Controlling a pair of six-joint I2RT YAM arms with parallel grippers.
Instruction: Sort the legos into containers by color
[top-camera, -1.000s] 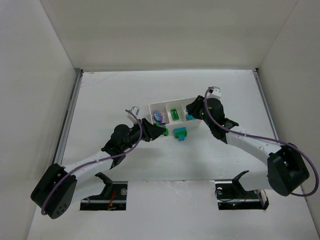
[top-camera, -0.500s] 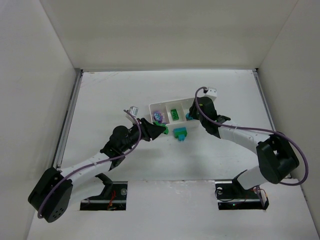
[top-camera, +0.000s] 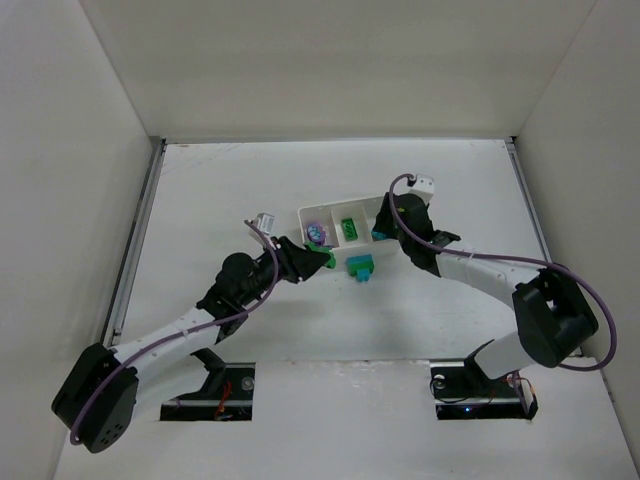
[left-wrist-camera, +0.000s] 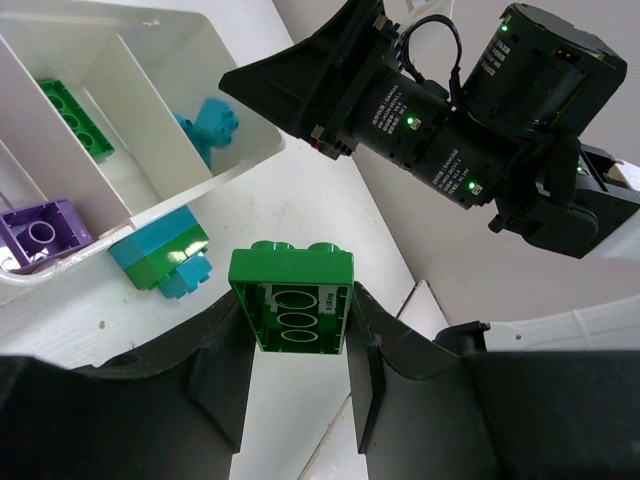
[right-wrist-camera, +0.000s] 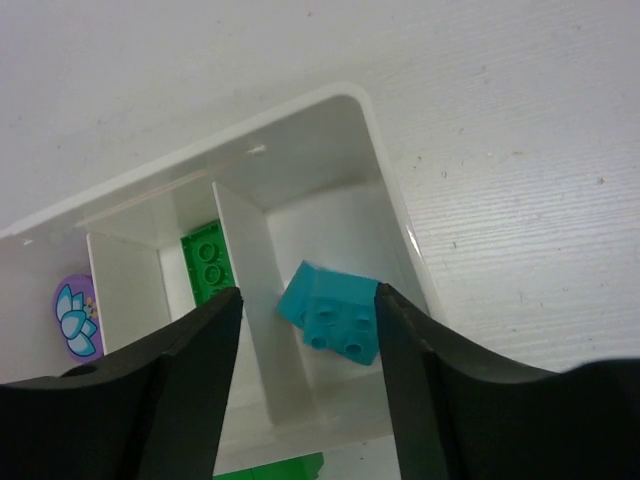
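Spread wider than the teal brick (right-wrist-camera: 330, 318) inside the tray's (right-wrist-camera: 372, 135) end compartment (right-wrist-camera: 330, 225): lift right gripper (right-wrist-camera: 308, 305) straight up, clear of the walls. Clamped on a green brick (left-wrist-camera: 292, 300) just beside the tray: bring left gripper (left-wrist-camera: 297, 335) over the middle compartment (right-wrist-camera: 185, 215) before letting go.

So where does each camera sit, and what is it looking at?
Top external: fixed above and behind, looking down on the table; left arm and right arm show.
Left wrist: on the left arm, facing its fingers clamping a green brick; right arm beyond.
Right wrist: on the right arm, looking between its fingers at a teal brick in the white tray.
Shared: both wrist views show that tray and teal brick.
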